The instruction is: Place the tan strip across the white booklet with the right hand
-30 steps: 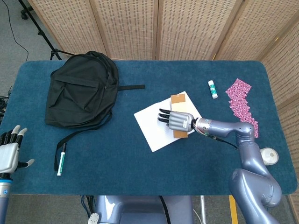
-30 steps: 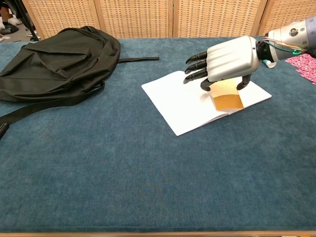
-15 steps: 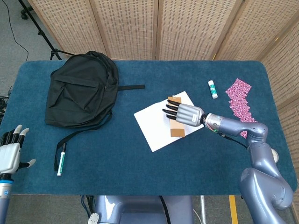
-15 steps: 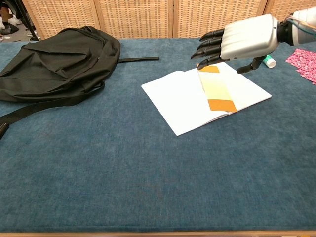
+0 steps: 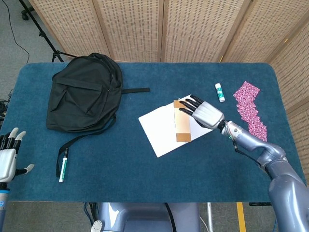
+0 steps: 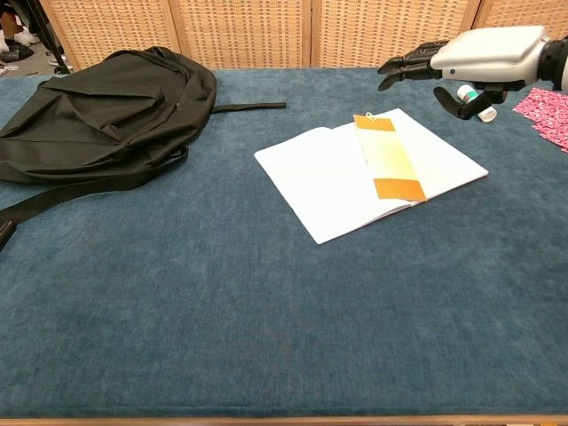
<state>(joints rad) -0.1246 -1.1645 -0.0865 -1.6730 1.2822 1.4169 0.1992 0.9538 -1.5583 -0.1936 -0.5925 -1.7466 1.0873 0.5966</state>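
Risk entry: tan strip (image 6: 389, 157) lies flat across the white booklet (image 6: 330, 184), below and in front of the right hand (image 6: 484, 56), apart from it. Right hand: released, fingers spread, holding nothing, raised above the booklet's far corner. Placement appears done. Hazard: a low sweep of the fingertips (image 5: 187, 103) over the page could catch the strip's near end and skew it or drag it off. Hazard: glue stick (image 5: 219, 92) just behind the hand may be knocked on retreat. Left hand (image 5: 7, 159): fingers apart, holding nothing, well apart from both.
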